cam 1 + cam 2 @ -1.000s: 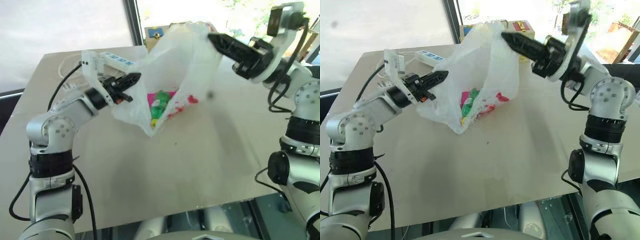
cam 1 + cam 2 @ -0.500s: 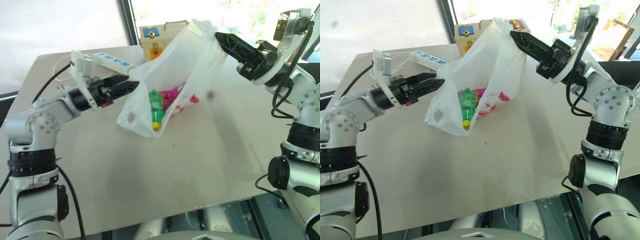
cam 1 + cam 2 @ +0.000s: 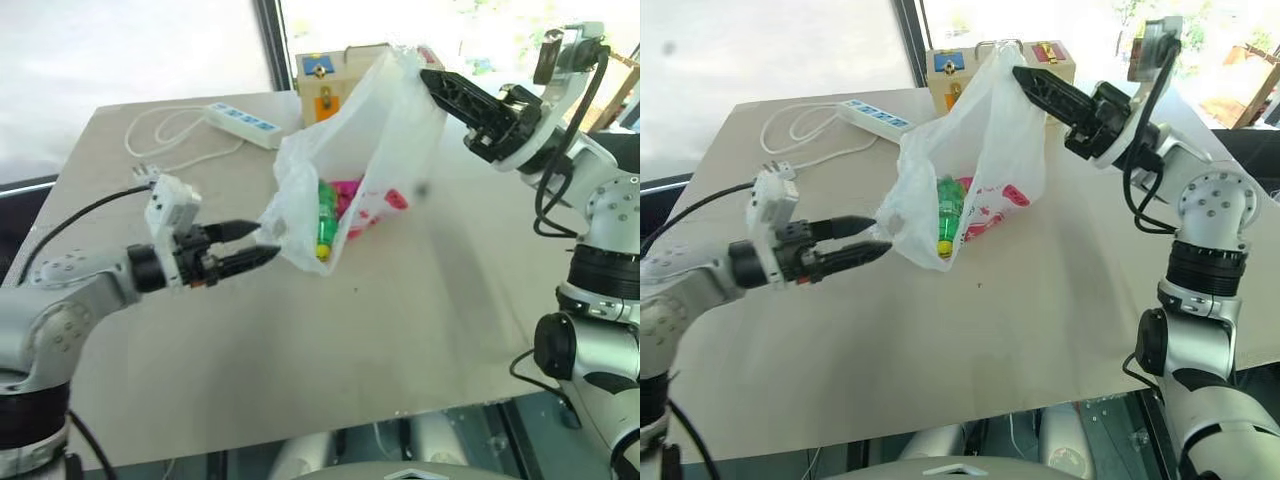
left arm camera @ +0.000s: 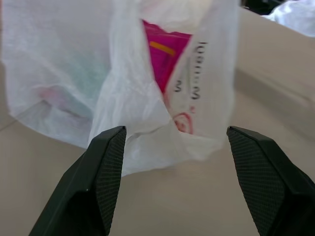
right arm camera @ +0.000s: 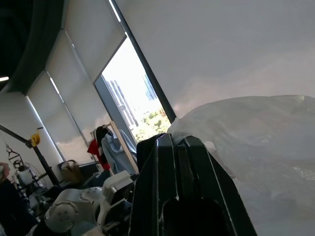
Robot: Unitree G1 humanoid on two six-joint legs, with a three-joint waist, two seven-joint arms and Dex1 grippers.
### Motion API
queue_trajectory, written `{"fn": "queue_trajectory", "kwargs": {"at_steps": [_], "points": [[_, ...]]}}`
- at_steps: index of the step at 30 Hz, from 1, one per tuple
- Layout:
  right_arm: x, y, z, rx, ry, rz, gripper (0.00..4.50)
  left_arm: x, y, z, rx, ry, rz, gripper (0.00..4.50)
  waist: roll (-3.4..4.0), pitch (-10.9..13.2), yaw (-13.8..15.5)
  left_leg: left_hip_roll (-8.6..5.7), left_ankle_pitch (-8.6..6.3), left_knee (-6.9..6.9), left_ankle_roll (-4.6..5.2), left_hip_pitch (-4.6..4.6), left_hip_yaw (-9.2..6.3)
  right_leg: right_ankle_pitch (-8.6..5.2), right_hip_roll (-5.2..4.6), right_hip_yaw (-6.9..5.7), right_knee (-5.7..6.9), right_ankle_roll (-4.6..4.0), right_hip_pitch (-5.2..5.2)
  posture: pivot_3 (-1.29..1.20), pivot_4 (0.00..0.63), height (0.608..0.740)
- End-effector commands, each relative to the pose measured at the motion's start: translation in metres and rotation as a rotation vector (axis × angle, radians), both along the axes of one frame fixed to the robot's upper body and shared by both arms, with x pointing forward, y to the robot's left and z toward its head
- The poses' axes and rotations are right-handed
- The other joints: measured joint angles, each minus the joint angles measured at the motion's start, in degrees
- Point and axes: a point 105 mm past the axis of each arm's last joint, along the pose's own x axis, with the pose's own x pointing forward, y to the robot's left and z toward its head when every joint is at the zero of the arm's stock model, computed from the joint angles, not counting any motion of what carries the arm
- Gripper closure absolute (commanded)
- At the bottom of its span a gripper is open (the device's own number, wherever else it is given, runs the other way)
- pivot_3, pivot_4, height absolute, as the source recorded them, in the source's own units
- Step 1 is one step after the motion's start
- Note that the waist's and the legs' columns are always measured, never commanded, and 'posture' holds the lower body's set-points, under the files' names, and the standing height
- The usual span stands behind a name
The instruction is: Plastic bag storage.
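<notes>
The plastic bag (image 3: 360, 140), thin, white and translucent with red print, hangs over the table (image 3: 420, 330) from its top. My right gripper (image 3: 428, 76) is shut on that top edge, and the bag's film (image 5: 256, 132) lies beside the shut fingers in the right wrist view. A green bottle (image 3: 325, 215) and a pink packet (image 3: 350, 190) lie inside, low in the bag. My left gripper (image 3: 265, 241) stands open just short of the bag's lower left side, holding nothing. In the left wrist view the bag (image 4: 123, 98) sits beyond the spread fingertips (image 4: 110, 147).
A white power strip (image 3: 240, 120) with its looped cable (image 3: 160, 135) lies at the table's far left. A wooden box with coloured panels (image 3: 325, 75) stands behind the bag. A dark window post (image 3: 270, 45) rises beyond the far edge.
My left gripper opened, let go of the bag's left side and drew back and down toward me. The bag's left side sagged. The right gripper kept holding the top.
</notes>
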Motion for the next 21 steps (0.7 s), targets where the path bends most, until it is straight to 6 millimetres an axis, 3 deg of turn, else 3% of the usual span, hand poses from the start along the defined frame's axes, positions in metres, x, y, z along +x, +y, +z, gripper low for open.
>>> {"fn": "queue_trajectory", "kwargs": {"at_steps": [1,10,13,15,17,19,21], "points": [[-0.008,-0.001,0.015,0.013,-0.065,0.011,4.5,0.006,-0.003,0.014,-0.012,-0.087,0.009,1.11,0.0,0.0,-0.18,0.0,0.0,-0.01,0.0,-0.04,-0.03,0.0,0.0,-0.02,-0.01,0.0,-0.03,0.0,0.15,0.74],[-0.011,-0.004,0.014,0.021,-0.071,-0.01,4.5,0.019,-0.005,-0.004,0.036,-0.06,0.042,1.11,0.01,0.0,-0.29,0.0,0.0,-0.15,0.0,0.0,0.01,0.0,0.0,-0.11,-0.03,0.0,-0.05,0.0,0.15,0.74],[-0.011,-0.005,0.014,0.023,-0.073,-0.017,4.5,0.022,-0.003,-0.004,0.036,-0.065,0.047,1.98,0.01,0.0,-0.28,0.0,0.0,-0.11,0.0,0.0,0.0,0.0,0.0,-0.11,-0.02,0.0,-0.05,0.0,0.15,0.74],[-0.011,-0.006,0.014,0.023,-0.074,-0.019,4.5,0.022,-0.002,-0.004,0.038,-0.07,0.049,2.74,0.01,0.0,-0.29,0.0,0.0,-0.11,0.0,0.0,0.0,0.0,0.0,-0.1,-0.02,0.0,-0.05,0.0,0.15,0.74],[-0.011,-0.005,0.015,0.023,-0.074,-0.018,4.5,0.023,-0.001,-0.003,0.035,-0.074,0.053,3.81,0.01,0.0,-0.32,0.0,0.0,-0.11,0.0,0.0,0.01,0.0,0.0,-0.1,-0.02,0.0,-0.05,0.0,0.15,0.74],[-0.011,-0.005,0.015,0.024,-0.074,-0.018,4.5,0.024,-0.001,-0.001,0.03,-0.08,0.054,4.48,0.01,0.0,-0.32,0.0,0.0,-0.11,0.0,0.0,0.01,0.0,0.0,-0.1,-0.02,0.0,-0.05,0.0,0.15,0.74],[-0.011,-0.005,0.015,0.024,-0.075,-0.017,4.5,0.024,-0.001,0.002,0.008,-0.087,0.054,4.48,0.01,0.0,-0.31,0.0,0.0,-0.11,0.0,0.0,0.0,0.0,0.0,-0.1,-0.02,0.0,-0.05,0.0,0.15,0.74]]}}
